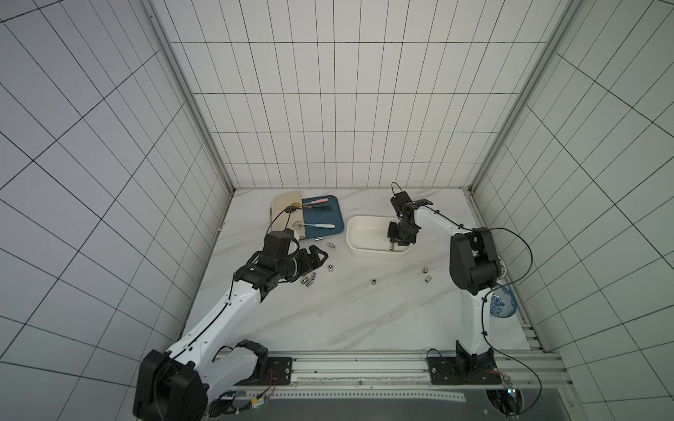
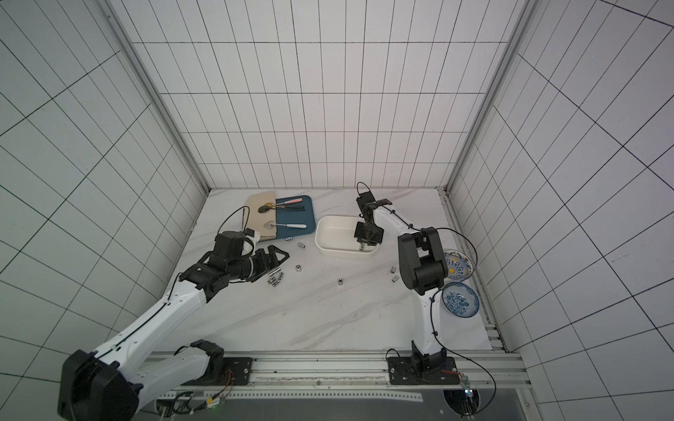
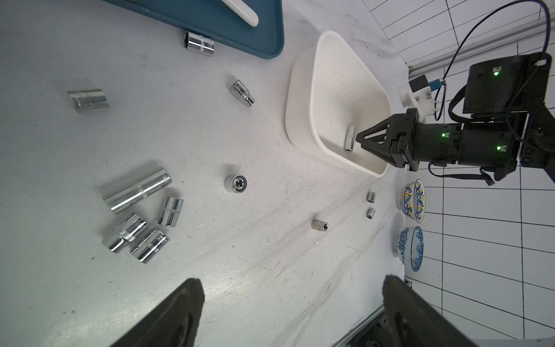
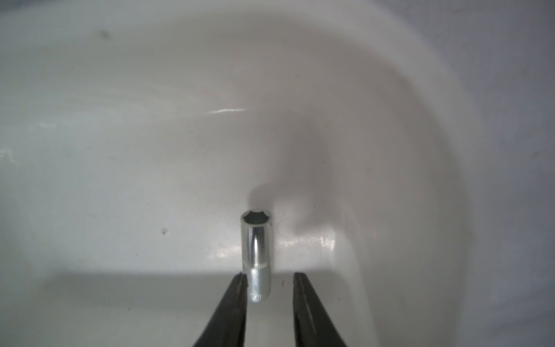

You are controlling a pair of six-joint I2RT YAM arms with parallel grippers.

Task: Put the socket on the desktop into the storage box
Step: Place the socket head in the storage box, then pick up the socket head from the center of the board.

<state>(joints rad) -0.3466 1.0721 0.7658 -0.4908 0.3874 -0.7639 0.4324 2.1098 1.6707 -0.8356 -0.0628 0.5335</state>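
Note:
The white storage box [image 1: 355,223] [image 2: 322,226] stands at mid-table. My right gripper [image 4: 268,275] [image 1: 394,245] reaches down into its near right corner. A slim chrome socket [image 4: 256,249] [image 3: 350,138] lies on the box floor between the slightly parted fingers, against one finger and clear of the other. Several more sockets lie on the desktop: a cluster [image 1: 308,280] [image 3: 136,216] by my left gripper [image 1: 321,257] [image 3: 294,281], and singles [image 1: 329,269] [image 1: 374,281] [image 1: 425,269]. The left gripper hovers wide open and empty.
A dark-blue tray [image 1: 328,226] with utensils and a beige cloth [image 1: 286,207] sit at the back left, with two sockets [image 1: 330,245] near the tray's edge. Two patterned bowls [image 2: 457,264] [image 2: 460,300] stand at the right edge behind the right arm.

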